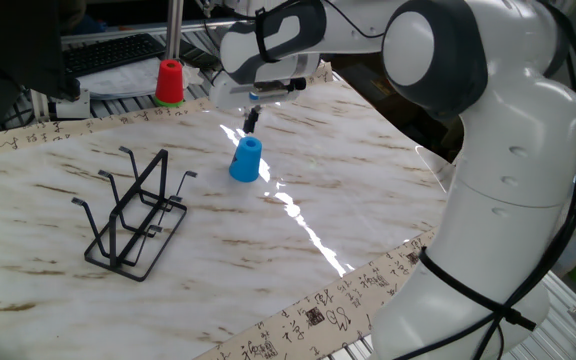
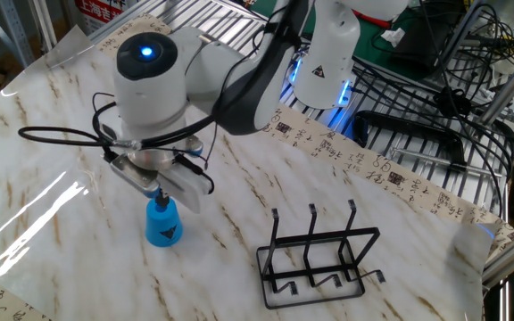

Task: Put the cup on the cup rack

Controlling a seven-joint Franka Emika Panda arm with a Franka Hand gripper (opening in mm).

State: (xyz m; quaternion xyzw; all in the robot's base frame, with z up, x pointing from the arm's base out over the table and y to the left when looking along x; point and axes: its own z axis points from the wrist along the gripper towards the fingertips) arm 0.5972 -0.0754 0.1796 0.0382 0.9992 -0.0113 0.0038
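The blue cup (image 1: 247,160) stands upside down on the marble table, narrow stepped end up; it also shows in the other fixed view (image 2: 162,224). My gripper (image 1: 251,120) hangs just above the cup's top, pointing down, shut and empty. In the other fixed view the gripper (image 2: 159,193) sits right over the cup and its hand hides most of the fingers. The black wire cup rack (image 1: 134,213) stands empty to the left of the cup, also seen in the other fixed view (image 2: 319,254).
A red cup (image 1: 170,82) stands at the table's far edge beside a metal post (image 1: 173,30). A patterned cloth border (image 1: 308,315) runs along the table edges. Cables and wire shelving (image 2: 435,98) lie behind the table.
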